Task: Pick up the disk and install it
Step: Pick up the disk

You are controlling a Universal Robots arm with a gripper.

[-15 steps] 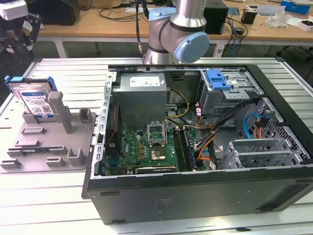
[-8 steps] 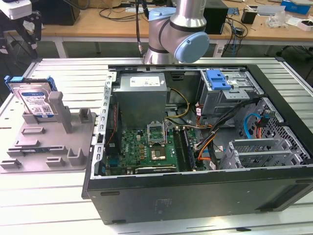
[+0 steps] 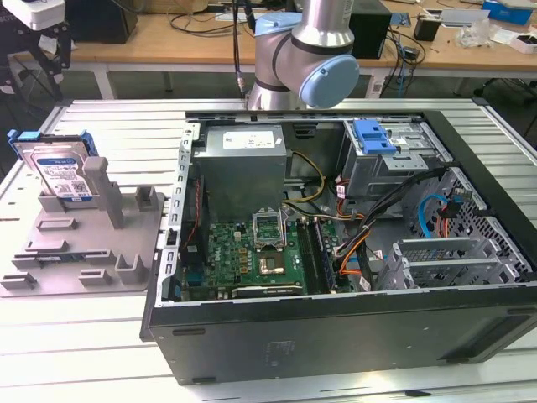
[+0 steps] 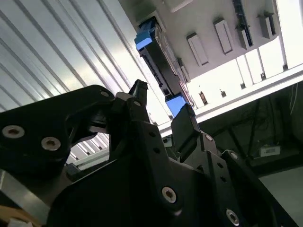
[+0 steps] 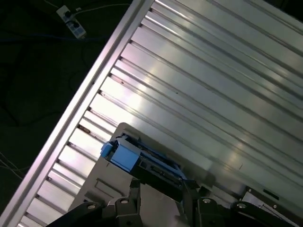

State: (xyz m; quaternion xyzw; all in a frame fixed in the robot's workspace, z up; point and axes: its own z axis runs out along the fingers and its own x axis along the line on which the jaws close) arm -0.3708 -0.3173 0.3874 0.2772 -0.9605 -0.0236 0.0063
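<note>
The disk (image 3: 60, 168) stands upright on its edge in a grey holder (image 3: 92, 252) at the exterior view's left. It is silver with a white-and-blue label and a blue carrier bracket around it. In both wrist views the disk (image 4: 156, 61) (image 5: 142, 161) lies beyond the black fingertips, apart from them. My gripper (image 4: 160, 109) (image 5: 161, 189) is open with nothing between its fingers. The arm (image 3: 306, 50) rises behind the computer case.
An open black computer case (image 3: 336, 336) lies on the ribbed metal table (image 3: 117, 126), with a motherboard, a grey power-supply box (image 3: 243, 164) and a drive cage with a blue latch (image 3: 373, 138). The table's edge (image 5: 85, 109) runs beside the holder.
</note>
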